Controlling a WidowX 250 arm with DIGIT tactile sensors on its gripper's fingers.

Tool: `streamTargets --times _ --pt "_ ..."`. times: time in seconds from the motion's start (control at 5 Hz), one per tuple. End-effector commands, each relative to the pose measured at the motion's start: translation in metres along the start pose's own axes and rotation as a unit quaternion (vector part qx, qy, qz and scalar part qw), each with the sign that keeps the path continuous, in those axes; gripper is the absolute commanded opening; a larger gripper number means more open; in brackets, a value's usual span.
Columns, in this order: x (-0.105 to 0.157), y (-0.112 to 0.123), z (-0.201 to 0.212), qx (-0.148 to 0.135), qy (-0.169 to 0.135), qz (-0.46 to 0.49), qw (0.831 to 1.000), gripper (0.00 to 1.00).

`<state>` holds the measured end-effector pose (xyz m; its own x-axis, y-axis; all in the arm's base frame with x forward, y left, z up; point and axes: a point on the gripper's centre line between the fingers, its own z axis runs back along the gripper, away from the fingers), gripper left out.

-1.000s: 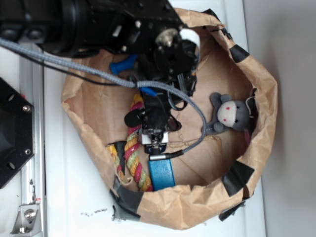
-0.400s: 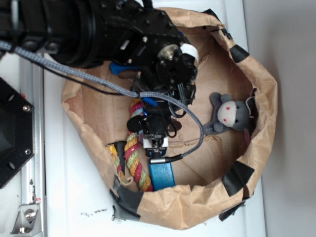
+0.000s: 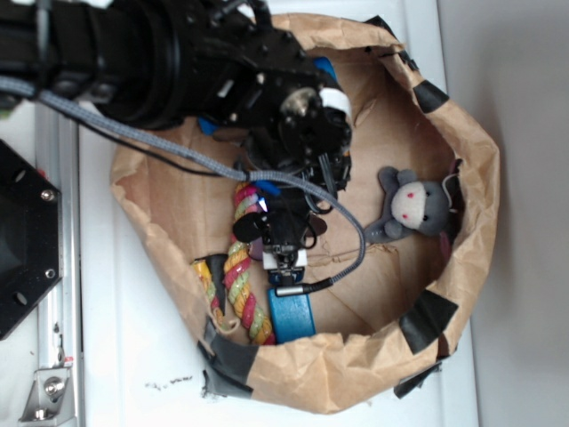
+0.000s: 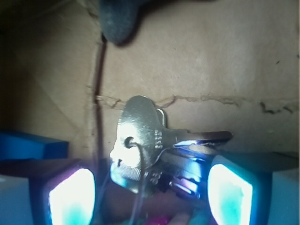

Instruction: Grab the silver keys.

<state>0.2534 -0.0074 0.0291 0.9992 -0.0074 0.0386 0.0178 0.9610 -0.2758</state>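
Observation:
The silver keys (image 4: 150, 140) lie fanned on a thin wire ring on the brown paper floor, and only the wrist view shows them. They sit between my gripper's (image 4: 150, 194) two glowing pads, which stand apart on either side; the right pad (image 4: 229, 192) is close to the key blades. In the exterior view my gripper (image 3: 284, 260) points down inside the paper bag (image 3: 480, 178) and hides the keys beneath it.
A multicoloured twisted rope (image 3: 244, 285) lies just left of the gripper. A flat blue block (image 3: 292, 316) lies just in front of it, also in the wrist view (image 4: 28, 145). A grey plush toy (image 3: 413, 206) lies at the right. The bag's walls ring everything.
The arm's upper body has shifted down in the picture. The gripper has stayed at nearly the same spot over the bag floor, slightly nearer the blue block.

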Motion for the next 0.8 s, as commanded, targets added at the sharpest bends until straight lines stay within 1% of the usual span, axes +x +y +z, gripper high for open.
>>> streamTargets --times 0.0,0.6 --pt "0.001 -0.0061 -0.0004 0.003 -0.012 -0.005 1.0 0.0" --pt "0.0017 -0.0059 0.0067 -0.003 -0.015 -0.002 1.0 0.0"
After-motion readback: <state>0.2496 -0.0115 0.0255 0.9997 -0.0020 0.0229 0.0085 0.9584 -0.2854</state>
